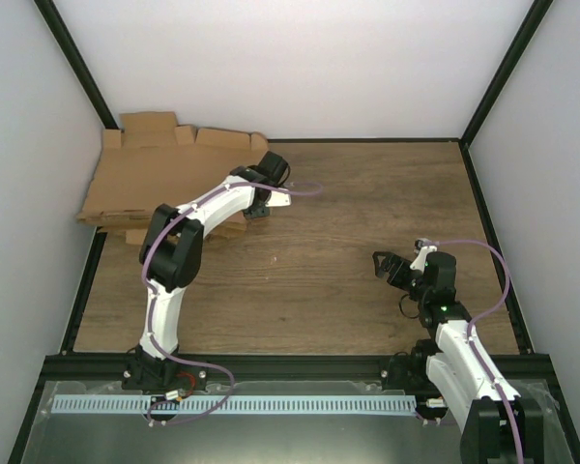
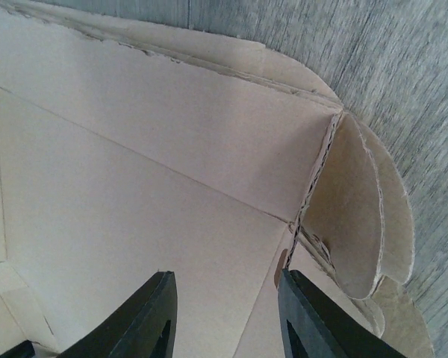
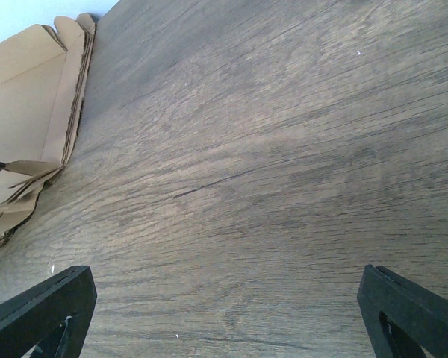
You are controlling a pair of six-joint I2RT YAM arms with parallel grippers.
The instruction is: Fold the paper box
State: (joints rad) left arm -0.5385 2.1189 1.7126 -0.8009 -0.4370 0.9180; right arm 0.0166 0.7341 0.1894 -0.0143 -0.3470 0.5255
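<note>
A pile of flat brown cardboard blanks (image 1: 145, 179) lies at the table's back left corner; its edge also shows in the right wrist view (image 3: 30, 134). No single paper box stands apart from it. My left gripper (image 1: 256, 208) hangs over the pile's right end. In its wrist view the left gripper (image 2: 225, 274) is open, jaws apart just above the top sheet (image 2: 134, 149), the right fingertip (image 2: 291, 280) at a cut edge beside rounded tabs (image 2: 351, 216). My right gripper (image 1: 385, 266) is open wide over bare wood (image 3: 225, 272), holding nothing.
The wooden table (image 1: 348, 213) is bounded by white walls and black frame rails (image 1: 77, 77). A metal rail (image 1: 271, 365) crosses the near edge by the arm bases. Purple cables loop along both arms.
</note>
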